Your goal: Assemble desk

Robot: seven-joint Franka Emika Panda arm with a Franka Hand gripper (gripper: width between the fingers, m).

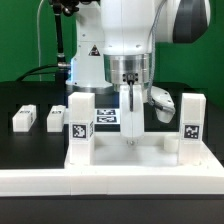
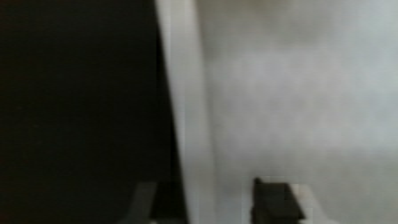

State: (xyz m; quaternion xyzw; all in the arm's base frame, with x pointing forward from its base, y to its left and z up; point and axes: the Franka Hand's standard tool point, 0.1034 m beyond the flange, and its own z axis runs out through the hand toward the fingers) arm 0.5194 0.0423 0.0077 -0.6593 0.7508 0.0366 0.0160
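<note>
Two legs upright: centre-left leg (image 1: 81, 124), right leg (image 1: 192, 122), on desk top (image 1: 130, 152).
Remaining: outer loose leg (image 1: 24, 118), inner loose leg (image 1: 55, 117), left on bench (image 1: 30, 95).
Claw (image 1: 130, 132): low at desk top; partly open, still closing; hold cannot be told.

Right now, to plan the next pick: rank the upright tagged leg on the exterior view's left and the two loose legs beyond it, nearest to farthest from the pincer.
1. Upright tagged leg, just to the exterior view's left of the pincer.
2. Inner loose leg, lying further left.
3. Outer loose leg, farthest left.
</note>
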